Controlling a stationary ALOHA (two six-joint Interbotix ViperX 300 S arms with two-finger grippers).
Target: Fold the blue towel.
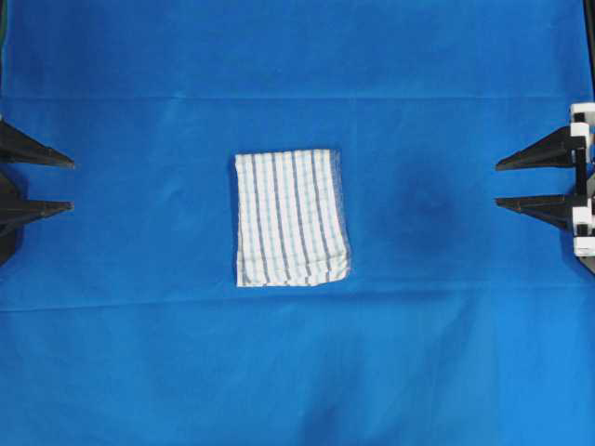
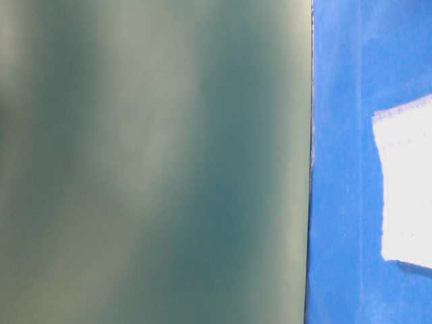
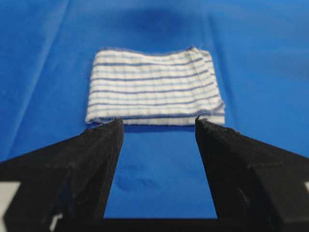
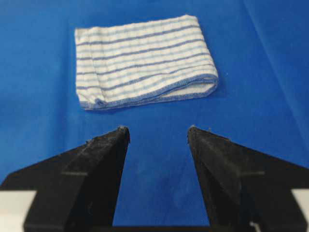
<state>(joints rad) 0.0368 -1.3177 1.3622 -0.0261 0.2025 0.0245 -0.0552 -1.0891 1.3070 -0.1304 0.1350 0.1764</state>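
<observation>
From overhead, the left end effector [image 1: 72,184] sits at the left edge with its two black tapered fingers spread apart, holding nothing and touching nothing; the right end effector [image 1: 497,184] mirrors it at the right edge, likewise apart and empty. Between them, well apart from both, the blue towel [image 1: 292,217] lies folded into a compact rectangle on the plain blue sheet [image 1: 297,372] that covers the tabletop. Its weave is white with thin blue and pale-blue stripes.

At table level, a blurred grey-green surface [image 2: 155,162] fills most of the view; beside it the sheet [image 2: 337,202] shows, with the towel [image 2: 406,182] as a washed-out white patch.

Through the left wrist camera, the left end effector [image 3: 159,121] has its matte black fingers wide apart, the towel [image 3: 154,87] lying beyond the tips, layered edges visible at its right side.

Through the right wrist camera, the right end effector [image 4: 158,129] is equally spread, and the towel [image 4: 145,60] lies ahead, its hemmed, stacked edges facing the camera.
</observation>
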